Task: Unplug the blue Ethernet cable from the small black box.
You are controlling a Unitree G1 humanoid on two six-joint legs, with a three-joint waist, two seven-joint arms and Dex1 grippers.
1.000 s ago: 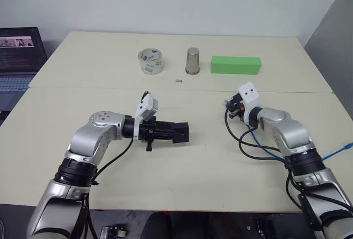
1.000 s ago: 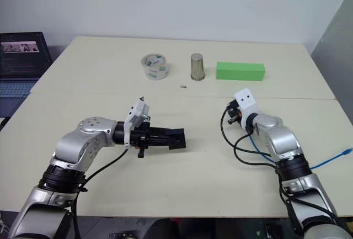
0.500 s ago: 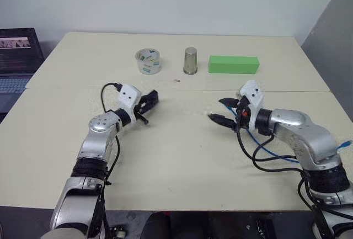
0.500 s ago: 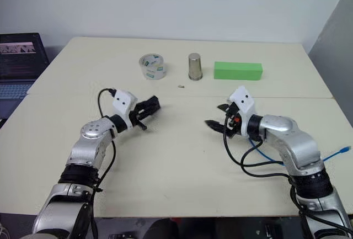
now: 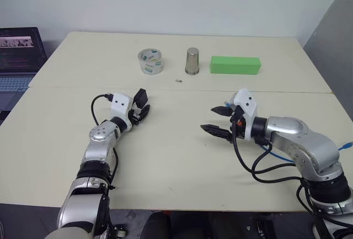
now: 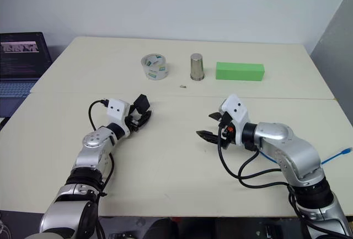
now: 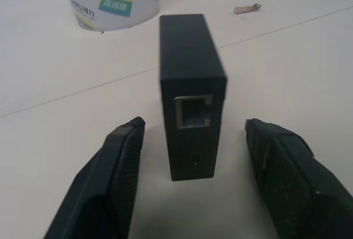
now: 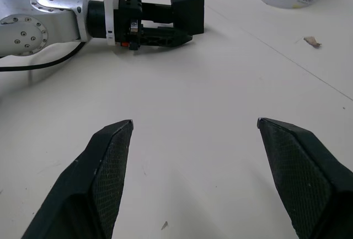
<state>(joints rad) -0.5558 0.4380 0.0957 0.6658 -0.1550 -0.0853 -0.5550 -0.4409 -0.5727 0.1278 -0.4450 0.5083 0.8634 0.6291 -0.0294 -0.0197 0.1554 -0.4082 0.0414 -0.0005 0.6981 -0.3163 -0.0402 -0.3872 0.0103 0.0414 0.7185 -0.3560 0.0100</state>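
Observation:
The small black box lies on the table with its empty port facing my left wrist camera. My left gripper is open, one finger on each side of the box with a gap on both sides. My right gripper hovers open over the table's middle, pointing left, with nothing between its fingers. The blue Ethernet cable runs under my right arm, and its free end lies near the table's right edge. It is not joined to the box.
At the back of the table stand a tape roll, a metal cup and a green block, with a small scrap near the cup. A laptop sits off the left edge.
My left gripper swung from the table's middle to the left, set the box down and opened. My right gripper opened and drew back toward the middle, now pointing left.

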